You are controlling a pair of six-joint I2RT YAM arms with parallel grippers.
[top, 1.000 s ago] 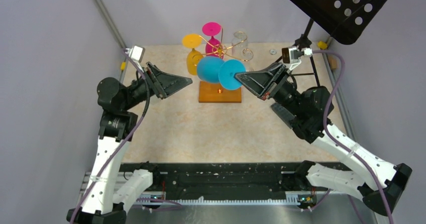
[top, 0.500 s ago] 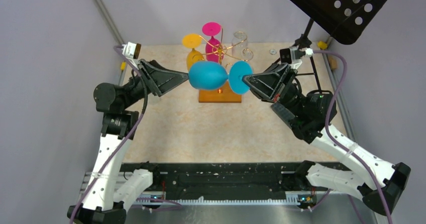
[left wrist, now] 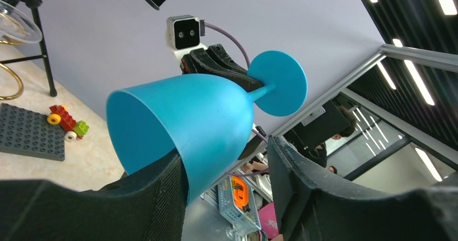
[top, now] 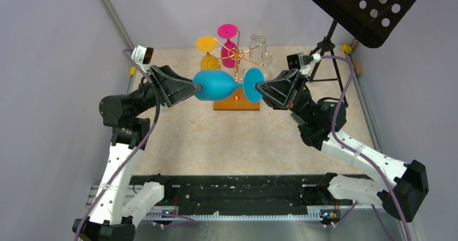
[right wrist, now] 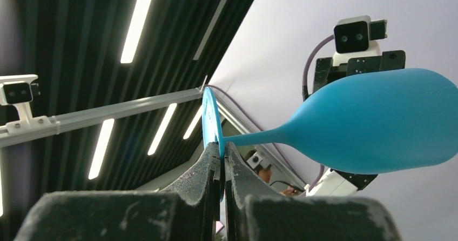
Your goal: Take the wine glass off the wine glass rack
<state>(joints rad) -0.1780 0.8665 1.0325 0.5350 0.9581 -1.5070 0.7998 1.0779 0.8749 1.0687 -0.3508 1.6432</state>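
With the right jaws shut on the foot (top: 253,84) of the blue wine glass (top: 216,85), I judged the half-open left jaws astride its bowl (left wrist: 205,116) should close gently and squarely.

Wine glass (top: 216,85) between left jaws and right jaws, rack (top: 237,105) behind, music stand (top: 362,6) back right

No legible text, labels, brand marks or nos. in any view; small print, if any, too blurred/small to read.
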